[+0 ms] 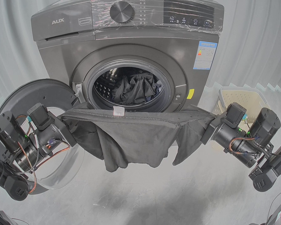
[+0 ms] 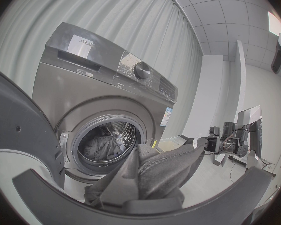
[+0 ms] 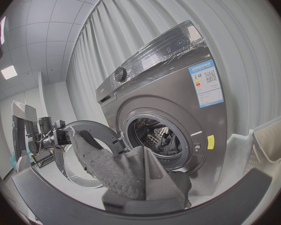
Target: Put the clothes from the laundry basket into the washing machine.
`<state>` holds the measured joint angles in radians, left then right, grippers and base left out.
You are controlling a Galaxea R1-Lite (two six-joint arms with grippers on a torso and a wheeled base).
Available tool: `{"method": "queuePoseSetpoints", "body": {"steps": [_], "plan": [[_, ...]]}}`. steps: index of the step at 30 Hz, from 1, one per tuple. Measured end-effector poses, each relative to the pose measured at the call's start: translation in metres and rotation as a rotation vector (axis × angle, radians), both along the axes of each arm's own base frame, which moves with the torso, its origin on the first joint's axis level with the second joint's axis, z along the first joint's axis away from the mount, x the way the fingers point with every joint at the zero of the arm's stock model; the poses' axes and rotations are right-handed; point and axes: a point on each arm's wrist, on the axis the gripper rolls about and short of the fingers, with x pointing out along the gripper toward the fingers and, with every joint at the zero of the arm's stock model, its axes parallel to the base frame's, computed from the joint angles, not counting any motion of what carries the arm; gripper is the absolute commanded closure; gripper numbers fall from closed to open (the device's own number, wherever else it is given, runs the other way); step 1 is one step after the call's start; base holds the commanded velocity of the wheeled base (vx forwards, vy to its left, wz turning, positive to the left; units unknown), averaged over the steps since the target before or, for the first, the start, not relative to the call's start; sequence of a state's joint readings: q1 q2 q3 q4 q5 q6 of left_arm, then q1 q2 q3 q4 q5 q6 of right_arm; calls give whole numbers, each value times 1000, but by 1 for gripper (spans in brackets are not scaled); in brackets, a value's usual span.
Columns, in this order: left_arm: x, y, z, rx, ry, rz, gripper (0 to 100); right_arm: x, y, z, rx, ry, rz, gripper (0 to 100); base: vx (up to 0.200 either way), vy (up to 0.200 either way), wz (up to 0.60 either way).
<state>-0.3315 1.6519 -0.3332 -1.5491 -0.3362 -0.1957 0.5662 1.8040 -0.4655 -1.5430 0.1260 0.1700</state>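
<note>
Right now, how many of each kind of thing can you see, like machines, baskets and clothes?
Washing machine: 1
Laundry basket: 1
Dark garment held up outside: 1
Heap of dark clothes inside the machine: 1, pieces unclear
Grippers: 2, left gripper and right gripper
Total: 6

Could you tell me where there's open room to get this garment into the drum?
The upper drum, above the dark clothes already inside, is open. The lower rim is crowded: the garment stretches across in front of it between the left gripper and right gripper. Bare floor lies below, between door and basket.
</note>
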Motion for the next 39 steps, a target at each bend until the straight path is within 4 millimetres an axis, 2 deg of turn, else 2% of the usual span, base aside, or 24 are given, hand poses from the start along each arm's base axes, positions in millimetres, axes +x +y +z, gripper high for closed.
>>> {"method": "queuePoseSetpoints", "body": {"steps": [10, 15, 21, 25, 30, 31, 35, 39], "plan": [[-8, -9, 6, -10, -19, -46, 100, -3, 1, 7, 18, -18, -12, 100, 0, 0, 0], [-12, -17, 6, -15, -18, -69, 100, -7, 2, 4, 9, -6, -1, 100, 0, 0, 0], [-13, -27, 7, -27, -18, -73, 100, -26, 11, -12, -39, 54, 65, 100, 0, 0, 0], [-11, -33, 7, -32, -17, -73, 100, -46, 23, -25, -80, 96, 135, 100, 0, 0, 0], [-11, -39, 7, -36, -17, -79, 100, -60, 38, -39, -116, 146, 190, 100, 0, 0, 0], [-12, -40, 7, -36, -17, -83, 100, -63, 41, -42, -124, 156, 202, 0, 0, 0, 0], [-13, -43, 7, -37, -15, -91, 100, -72, 47, -54, -150, 205, 226, 0, 0, 0, 0], [-13, -44, 7, -39, -16, -87, 100, -84, 40, -71, -212, 281, 231, 0, 0, 0, 0]]}}
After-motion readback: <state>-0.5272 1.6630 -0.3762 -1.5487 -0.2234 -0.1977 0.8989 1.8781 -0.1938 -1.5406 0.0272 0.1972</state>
